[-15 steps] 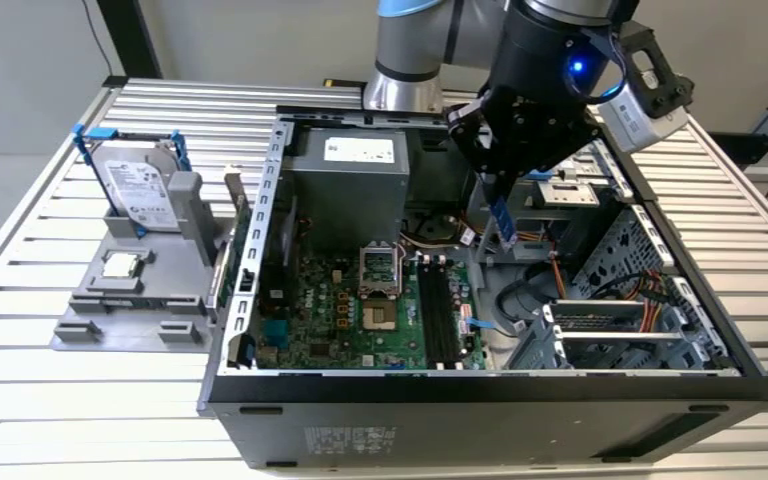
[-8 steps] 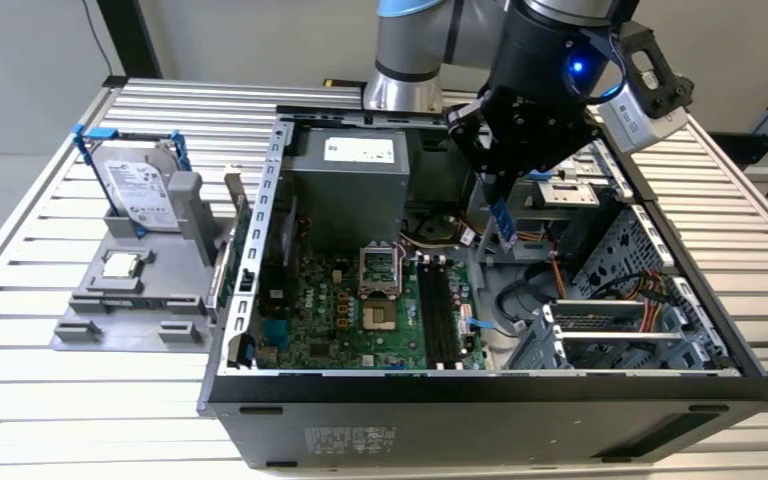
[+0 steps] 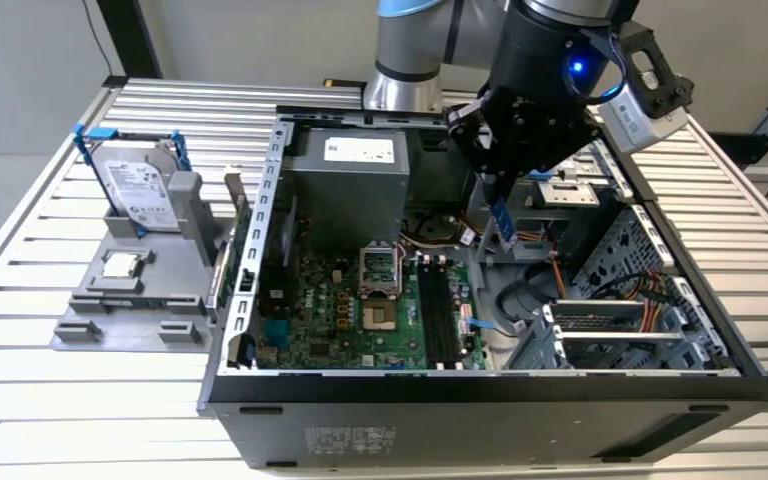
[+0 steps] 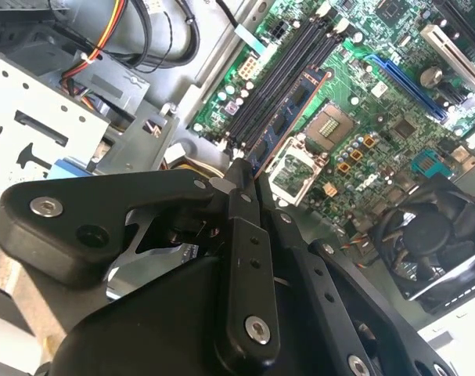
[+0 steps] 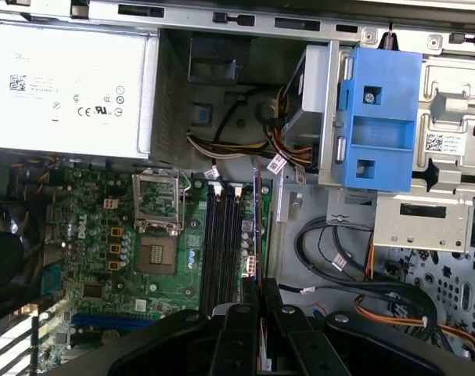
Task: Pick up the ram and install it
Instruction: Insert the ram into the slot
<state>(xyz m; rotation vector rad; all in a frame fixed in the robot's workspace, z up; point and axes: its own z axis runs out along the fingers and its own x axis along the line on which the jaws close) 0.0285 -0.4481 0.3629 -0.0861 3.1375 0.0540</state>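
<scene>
Table point(image 3: 37, 400): slatted metal, carrying everything in the exterior view.
Grey holder point(image 3: 131, 320): at the exterior view's left, beside the case.
Hard drive point(image 3: 137, 185): silver, standing upright at the far end of the holder.
Processor chip point(image 3: 120, 265): small silver square lying flat on the holder, nearer than the drive.
Computer case point(image 3: 491, 410): black tower on its side, open on top.
Motherboard point(image 3: 311, 320): green, flat on the case floor.
Memory slots point(image 3: 440, 315): black parallel rows just beside the processor socket point(image 3: 380, 270), all unfilled.
Ram point(image 3: 502, 225): blue stick hanging on end from the claw, above the far end of the slots and not seated; edge-on in the first wrist view, lined up along the slots.
Gripper point(image 4: 241, 178): fingers point(image 4: 245, 204) pressed together on the ram's upper end.
Drive cage point(image 3: 624, 320): perforated metal at the exterior view's right.
</scene>
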